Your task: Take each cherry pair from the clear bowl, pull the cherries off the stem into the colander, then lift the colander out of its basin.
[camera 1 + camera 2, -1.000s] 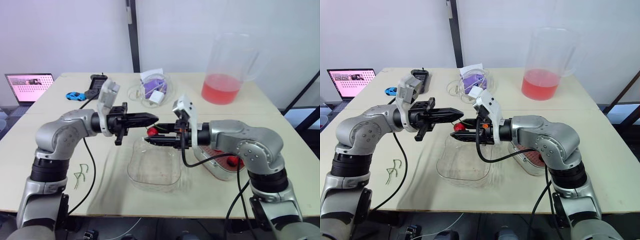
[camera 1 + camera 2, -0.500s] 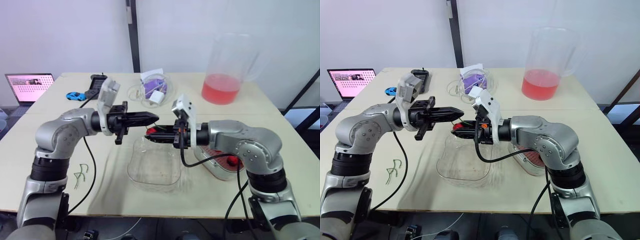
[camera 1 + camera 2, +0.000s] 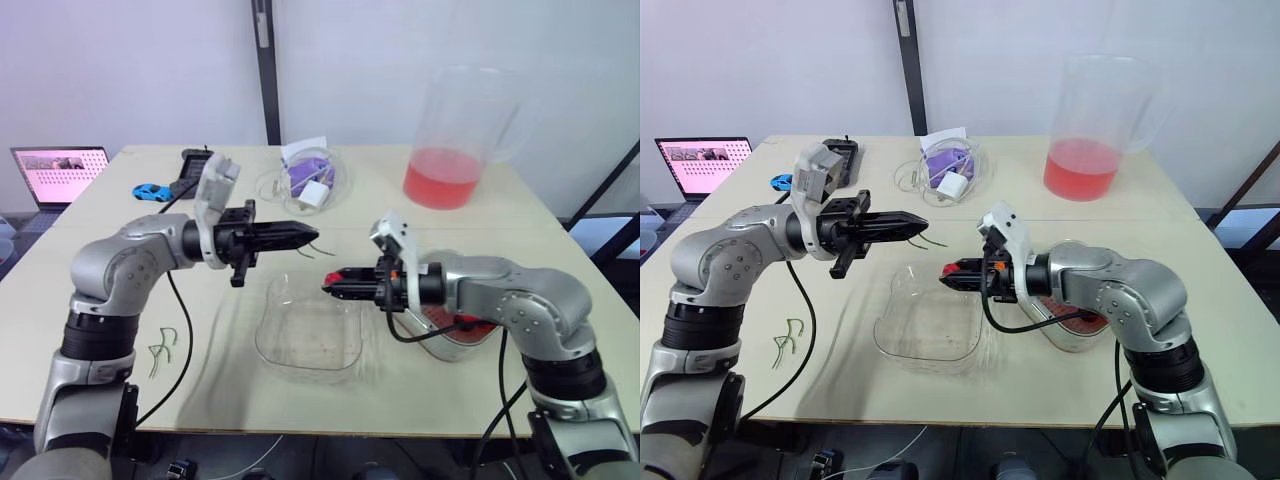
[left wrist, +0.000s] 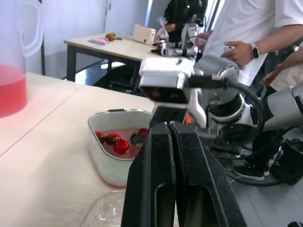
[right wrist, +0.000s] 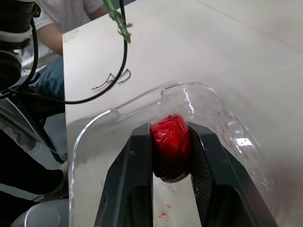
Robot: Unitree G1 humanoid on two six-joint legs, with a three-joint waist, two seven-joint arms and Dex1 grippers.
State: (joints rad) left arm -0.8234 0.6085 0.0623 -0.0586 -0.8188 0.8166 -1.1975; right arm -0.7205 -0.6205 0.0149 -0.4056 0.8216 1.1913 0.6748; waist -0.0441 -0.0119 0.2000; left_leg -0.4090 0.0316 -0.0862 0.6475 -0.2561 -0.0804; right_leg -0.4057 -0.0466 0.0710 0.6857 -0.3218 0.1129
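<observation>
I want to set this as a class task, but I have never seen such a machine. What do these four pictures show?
It is a two-armed humanoid robot at a table. Two pictures look down from its head; two come from cameras on its wrists. On the table are a clear bowl, a white basin with cherries, a pitcher of red liquid, a laptop and loose stems. The left jaws are shut on a green stem; the right jaws grip a red cherry above the bowl.

A red cherry (image 5: 171, 146) is held above the clear bowl (image 3: 300, 335). A green stem (image 3: 931, 240) is held higher, over its far edge. More cherries (image 4: 120, 145) lie in the white basin (image 4: 106, 165), right of the bowl.
</observation>
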